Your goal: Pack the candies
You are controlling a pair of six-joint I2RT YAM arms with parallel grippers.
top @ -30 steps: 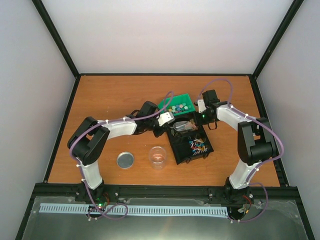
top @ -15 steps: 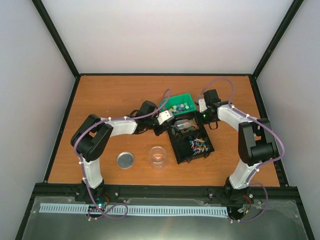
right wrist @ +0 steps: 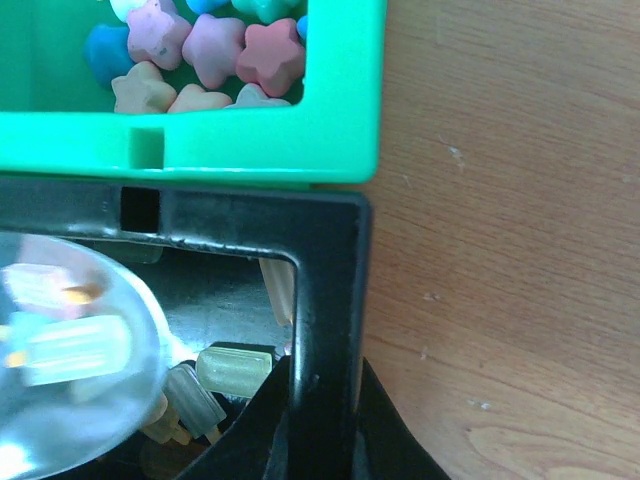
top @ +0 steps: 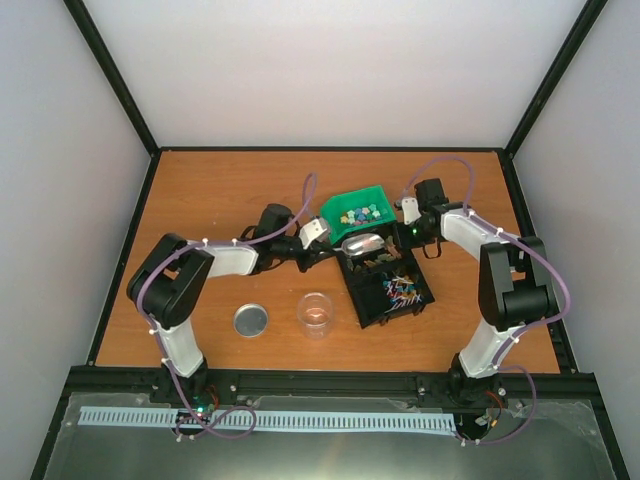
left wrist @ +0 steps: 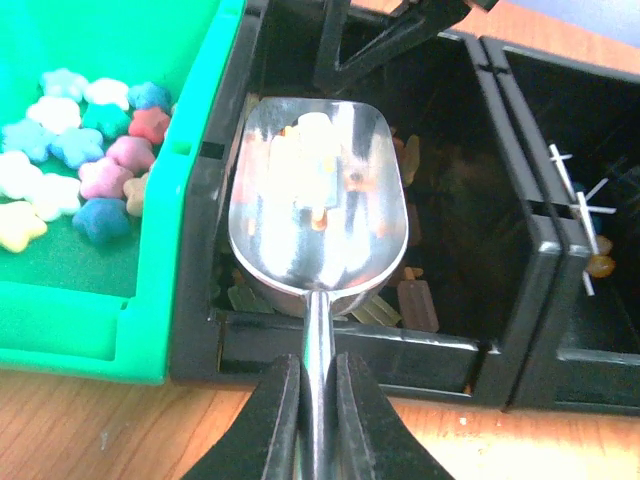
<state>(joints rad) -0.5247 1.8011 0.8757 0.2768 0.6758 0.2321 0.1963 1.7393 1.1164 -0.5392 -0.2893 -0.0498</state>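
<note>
The candies (left wrist: 85, 150) are small star-shaped pieces in pink, blue, white, yellow and red, lying in a green bin (top: 360, 212) (left wrist: 170, 300) (right wrist: 340, 140); some candies (right wrist: 215, 45) also show in the right wrist view. My left gripper (left wrist: 318, 368) (top: 330, 248) is shut on the handle of a metal scoop (left wrist: 318, 215) (top: 362, 243). The scoop (right wrist: 60, 370) hangs over the black tray's far compartment with a few pale pieces in its bowl. My right gripper (right wrist: 320, 390) (top: 408, 238) is shut on the wall of the black tray (right wrist: 335, 280) (top: 372, 310).
The black tray's compartment (left wrist: 450, 200) under the scoop holds ice-pop-shaped pieces (right wrist: 235, 368); its other compartment holds thin multicoloured sticks (top: 398, 290). A clear glass jar (top: 317, 313) and a round metal lid (top: 251, 320) stand on the wooden table (top: 220, 190) in front of the left arm.
The left arm has drawn back to the left and the scoop has come up out of the black compartment. The tray, bin and right gripper have shifted slightly right.
</note>
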